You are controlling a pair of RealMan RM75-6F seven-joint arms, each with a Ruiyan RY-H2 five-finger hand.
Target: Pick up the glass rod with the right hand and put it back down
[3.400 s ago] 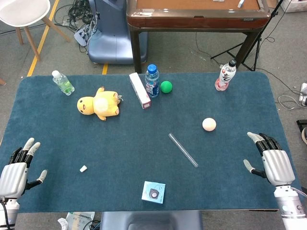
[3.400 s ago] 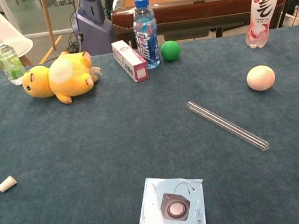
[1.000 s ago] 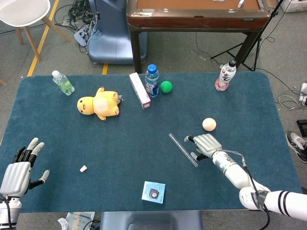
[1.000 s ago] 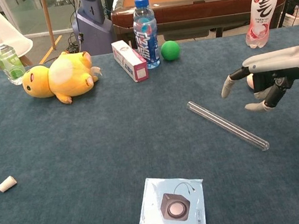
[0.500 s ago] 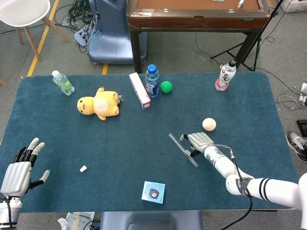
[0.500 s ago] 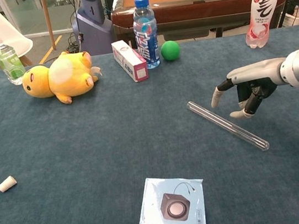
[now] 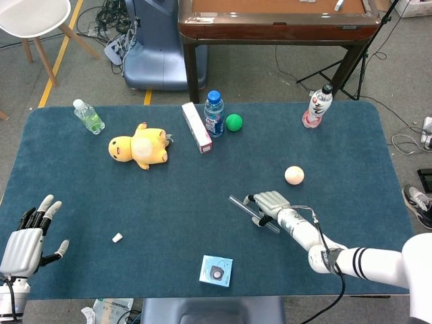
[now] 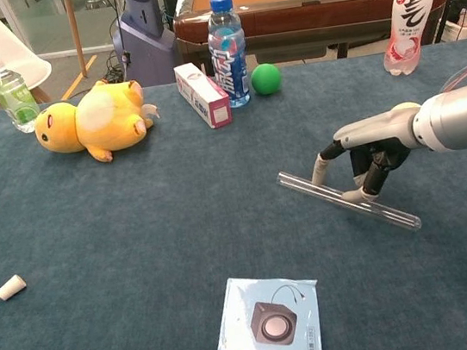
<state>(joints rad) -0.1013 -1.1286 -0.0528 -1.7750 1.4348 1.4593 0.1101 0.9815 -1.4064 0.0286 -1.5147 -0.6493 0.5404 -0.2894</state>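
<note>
text: none legible | bottle labels, boxes: print too small

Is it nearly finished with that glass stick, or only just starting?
Early on. Done: the right hand has reached the glass rod and its fingers are down on it. In hand: closing a grip; the rod looks as if it lies on the table, though a slight lift cannot be ruled out. Left: raising it, then setting it back down. The left hand waits open.

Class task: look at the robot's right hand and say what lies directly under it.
Under the right hand lies the glass rod on the blue table cover; fingertips touch it. Its middle stretch is covered in the head view, so a closed grip cannot be confirmed.
</note>
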